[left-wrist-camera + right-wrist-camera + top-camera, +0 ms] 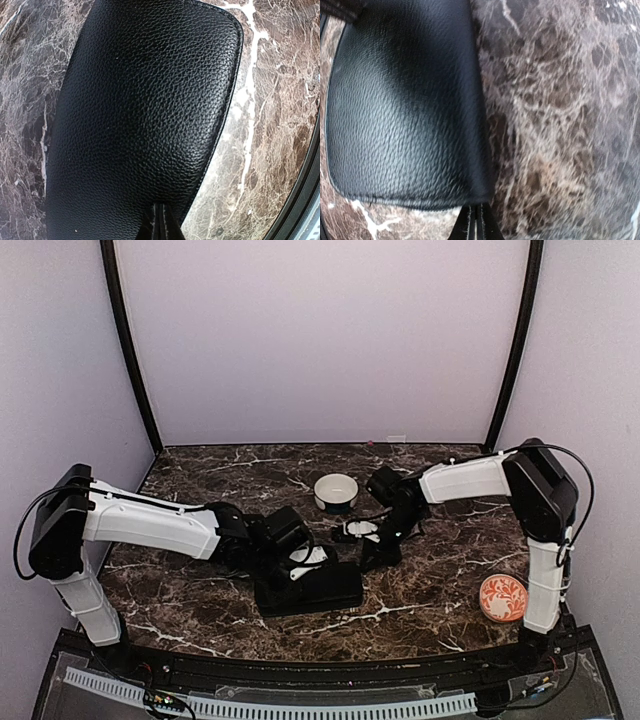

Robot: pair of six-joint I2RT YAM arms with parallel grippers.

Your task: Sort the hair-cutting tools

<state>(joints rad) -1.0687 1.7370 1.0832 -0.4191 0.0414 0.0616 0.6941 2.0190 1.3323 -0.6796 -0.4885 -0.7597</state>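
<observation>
A flat black leather case lies on the marble table near the front middle. It fills the middle of the left wrist view and the left half of the right wrist view. My left gripper is shut, its tips resting on the case's top face. At the case's right corner my right gripper is shut too, the corner lying over its tips. The hair-cutting tools do not show plainly in any view. A small pale-and-dark cluster beside the right gripper is too small to identify.
A white round bowl stands behind the case, just beyond both grippers. An orange patterned disc lies at the front right, next to the right arm's base. The table's black front rim runs close to the case.
</observation>
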